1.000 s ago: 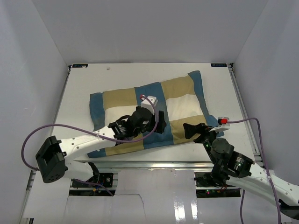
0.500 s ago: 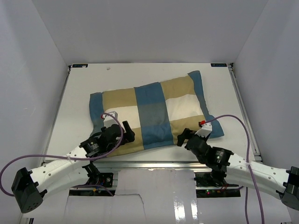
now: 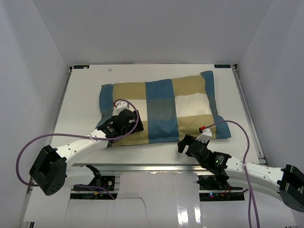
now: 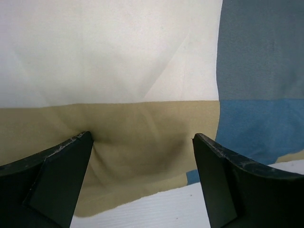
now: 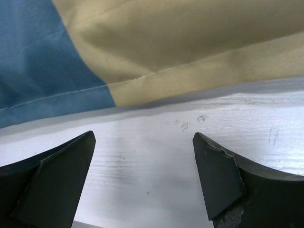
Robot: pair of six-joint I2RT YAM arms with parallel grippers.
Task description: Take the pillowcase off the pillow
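The pillowcase (image 3: 161,102), checked in tan, blue and cream, lies across the middle of the white table, filled out and plump. The pillow is hidden inside it. My left gripper (image 3: 127,122) rests low at the near left corner of the pillowcase. It is open, with its fingertips (image 4: 83,142) pressing down on the tan block (image 4: 142,137) just inside the hem. My right gripper (image 3: 184,144) is open over bare table (image 5: 152,161), just short of the near hem (image 5: 142,90) of the pillowcase, with nothing between its fingers.
A metal rail (image 3: 156,167) runs along the table's near edge, close behind the right gripper. White walls close in the table (image 3: 80,95) on the left, right and back. Purple cables (image 3: 237,128) loop from both wrists.
The pillowcase bundle has shifted back and right and now lies squarer. My left gripper moved from its middle to the near left corner. My right gripper dropped toward the near edge.
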